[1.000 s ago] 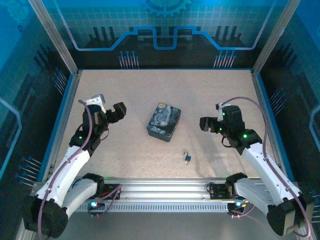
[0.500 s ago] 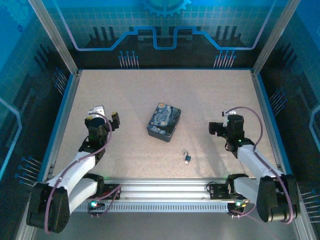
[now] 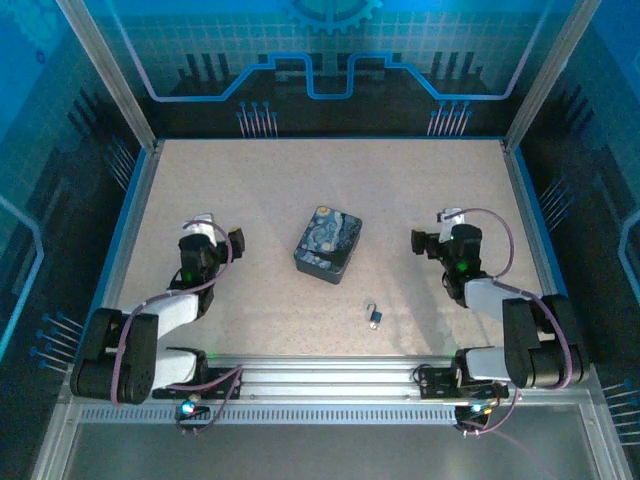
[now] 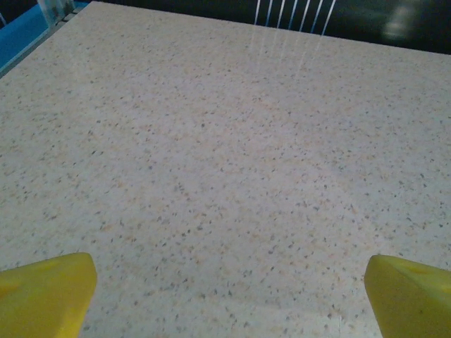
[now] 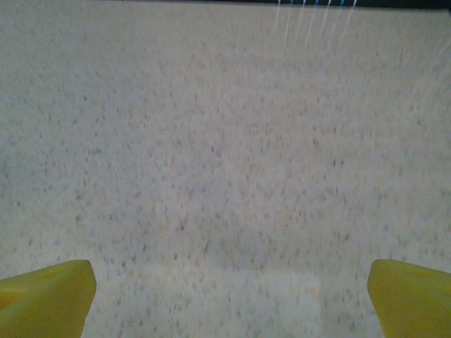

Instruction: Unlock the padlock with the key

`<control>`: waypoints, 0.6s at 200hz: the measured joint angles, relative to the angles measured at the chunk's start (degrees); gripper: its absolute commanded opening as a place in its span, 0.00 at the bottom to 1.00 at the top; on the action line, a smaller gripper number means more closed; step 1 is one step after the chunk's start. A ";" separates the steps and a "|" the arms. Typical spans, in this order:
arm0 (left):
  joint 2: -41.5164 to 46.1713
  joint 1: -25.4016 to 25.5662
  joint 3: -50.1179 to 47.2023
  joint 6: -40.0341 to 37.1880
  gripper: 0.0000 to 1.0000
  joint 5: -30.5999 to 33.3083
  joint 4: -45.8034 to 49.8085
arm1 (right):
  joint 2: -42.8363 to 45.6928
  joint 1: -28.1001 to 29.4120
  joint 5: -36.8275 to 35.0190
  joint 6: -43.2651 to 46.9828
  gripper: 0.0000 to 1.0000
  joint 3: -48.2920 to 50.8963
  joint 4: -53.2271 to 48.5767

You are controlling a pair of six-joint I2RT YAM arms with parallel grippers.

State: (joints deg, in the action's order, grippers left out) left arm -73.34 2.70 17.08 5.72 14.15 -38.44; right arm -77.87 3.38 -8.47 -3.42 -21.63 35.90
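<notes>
One padlock [image 3: 374, 316], well apart from right pincer [image 3: 417, 243]

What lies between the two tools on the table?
In the top view, the painted tin sits between the left tool and the right tool.

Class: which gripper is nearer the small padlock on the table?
Right. The right gripper sits farther up the table than the padlock, slightly to its right. The left gripper is much farther away to its left, beyond the blue tin.
</notes>
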 measured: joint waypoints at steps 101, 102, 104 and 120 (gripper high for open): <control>-15.76 -2.78 1.55 -2.86 0.99 -6.45 -17.11 | -8.00 0.04 0.31 1.57 1.00 -1.38 7.78; -15.76 -2.78 1.66 -2.89 0.99 -6.56 -17.07 | -8.00 0.04 0.31 1.57 1.00 -1.38 7.78; -15.76 -2.80 1.99 -2.91 0.99 -6.60 -17.07 | -8.00 0.04 0.33 1.57 1.00 -1.38 7.78; -15.76 -2.82 3.58 -2.93 0.99 -7.52 -16.90 | -8.00 0.04 0.31 1.57 1.00 -1.38 7.80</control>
State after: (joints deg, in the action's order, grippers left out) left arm -89.10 -0.12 20.67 2.79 6.63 -55.33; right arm -85.86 3.42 -8.16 -1.85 -23.00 43.70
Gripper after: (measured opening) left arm 0.989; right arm 0.998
